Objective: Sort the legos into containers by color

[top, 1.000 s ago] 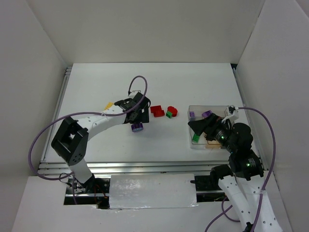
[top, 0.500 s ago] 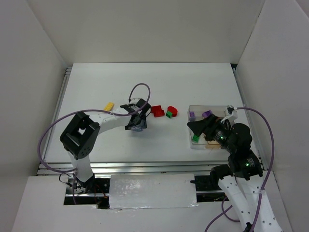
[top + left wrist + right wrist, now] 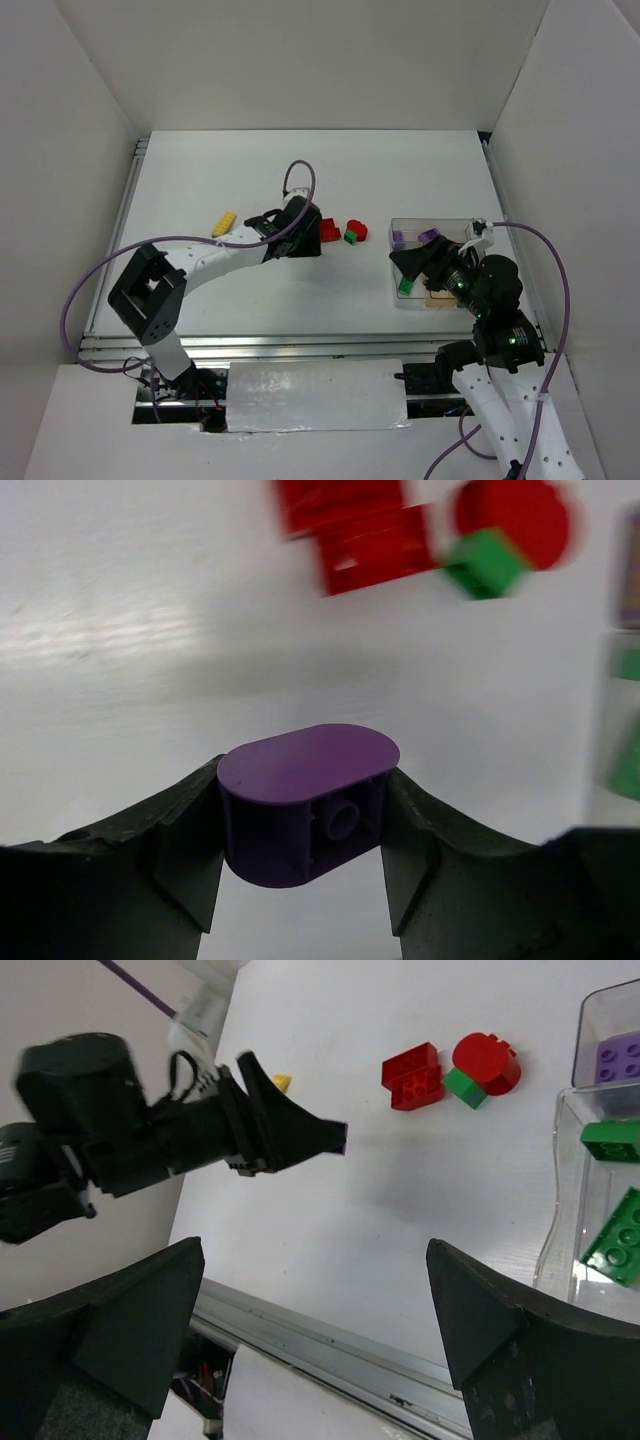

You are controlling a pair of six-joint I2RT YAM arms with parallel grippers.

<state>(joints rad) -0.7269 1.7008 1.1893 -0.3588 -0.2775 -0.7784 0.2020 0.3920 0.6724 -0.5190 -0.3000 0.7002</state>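
One purple lego [image 3: 300, 770] is sitting clamped in the left gripper [image 3: 306, 840], so the carry seems to be the step in hand. Next it is needing a swing toward three o'clock, to the far, purple-holding compartment of the container [image 3: 450, 221]. The right gripper [image 3: 312, 1260] is hanging with its jaws wide apart beside it, over a white table [image 3: 380, 170] enclosed by white walls [image 3: 300, 60].

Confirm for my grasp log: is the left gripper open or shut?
Shut: the left gripper clamps the purple brick, fingers against both sides.
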